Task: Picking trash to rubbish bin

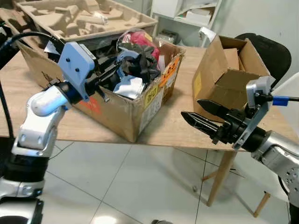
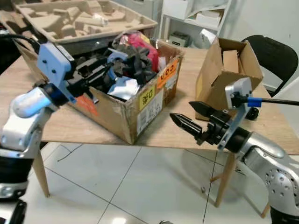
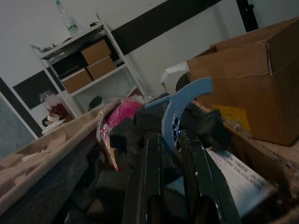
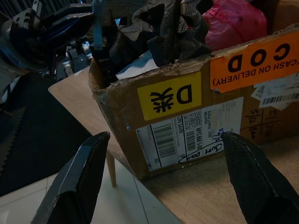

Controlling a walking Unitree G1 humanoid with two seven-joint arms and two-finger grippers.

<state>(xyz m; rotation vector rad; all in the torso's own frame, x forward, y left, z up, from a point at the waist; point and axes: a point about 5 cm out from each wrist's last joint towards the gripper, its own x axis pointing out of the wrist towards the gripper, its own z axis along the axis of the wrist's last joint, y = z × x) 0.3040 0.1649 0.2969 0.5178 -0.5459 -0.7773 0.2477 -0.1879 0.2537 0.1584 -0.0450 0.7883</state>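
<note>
A large open cardboard box [image 1: 140,100] full of trash is seen standing on a wooden table [image 1: 182,126], close to the table's near edge. Dark crumpled pieces, a pink bag [image 1: 140,38], white paper and a light blue curved plastic piece [image 3: 180,105] are piled inside it. On the box's near corner a yellow sticker [image 4: 170,95] and an orange "cash on delivery" label [image 4: 254,60] are stuck, with a white barcoded shipping label [image 4: 187,135] below them.

The left claw [image 1: 117,70] is reached into the top of this box from the robot's left side. In the left wrist view its two black fingers [image 3: 149,177] are clenched on the lower end of the light blue plastic piece, which stands up between them above the rest of the trash.

The right claw [image 1: 198,114] is held in the air at the table's near edge, between the large box and a smaller cardboard box [image 1: 229,77] that stands tilted on the table to the right with its flaps open. Its fingers are spread wide apart and nothing is held between them; in the right wrist view they are pointed towards the labelled corner of the large box.

A moulded pulp packing tray [image 1: 79,18] rests behind the large box. A black chair [image 1: 271,53] stands beyond the smaller box, and a white shelf unit [image 1: 187,18] is seen against the far wall. The floor [image 1: 131,186] is laid with pale tiles.
</note>
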